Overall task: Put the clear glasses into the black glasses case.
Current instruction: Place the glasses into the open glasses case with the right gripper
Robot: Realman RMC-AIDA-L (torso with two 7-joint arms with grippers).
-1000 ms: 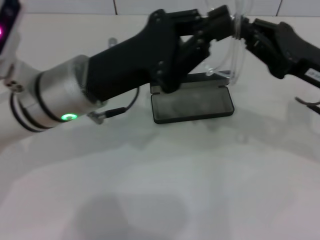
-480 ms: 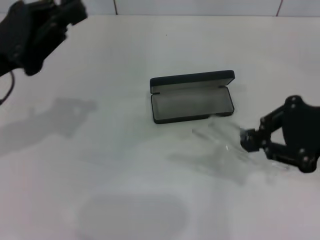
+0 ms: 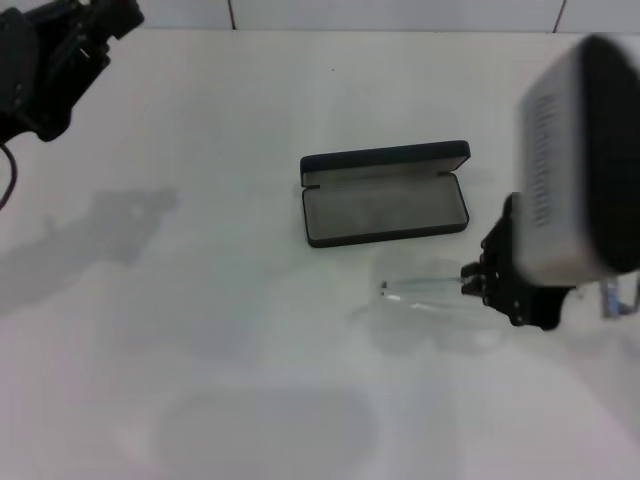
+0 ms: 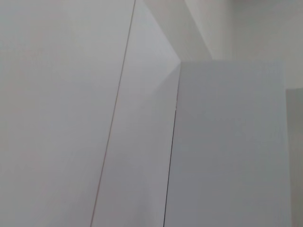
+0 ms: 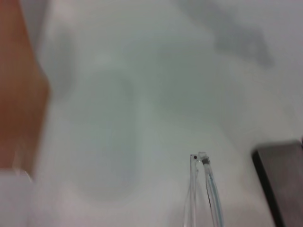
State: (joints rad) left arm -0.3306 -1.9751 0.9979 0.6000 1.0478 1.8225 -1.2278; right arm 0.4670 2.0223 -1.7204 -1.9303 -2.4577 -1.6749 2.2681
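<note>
The black glasses case (image 3: pixel 385 205) lies open at the table's middle, grey lining up, lid standing at the back. The clear glasses (image 3: pixel 425 290) hang low over the table just in front of the case's right end, their thin arms pointing left. My right gripper (image 3: pixel 478 283) is shut on their right end. In the right wrist view the two clear arms of the glasses (image 5: pixel 201 189) reach out over the white table, with a corner of the case (image 5: pixel 284 179) beside them. My left gripper (image 3: pixel 100 25) is raised at the far left back, well away from both.
The right arm's pale wrist housing (image 3: pixel 575 170) looms close to the head camera and hides the table's right side. A blurred orange-brown shape (image 5: pixel 19 85) fills one edge of the right wrist view. The left wrist view holds only white panels.
Both grippers held the glasses above the case; the left arm has let go and swung away to the far left. The right gripper has brought the glasses down in front of the case.
</note>
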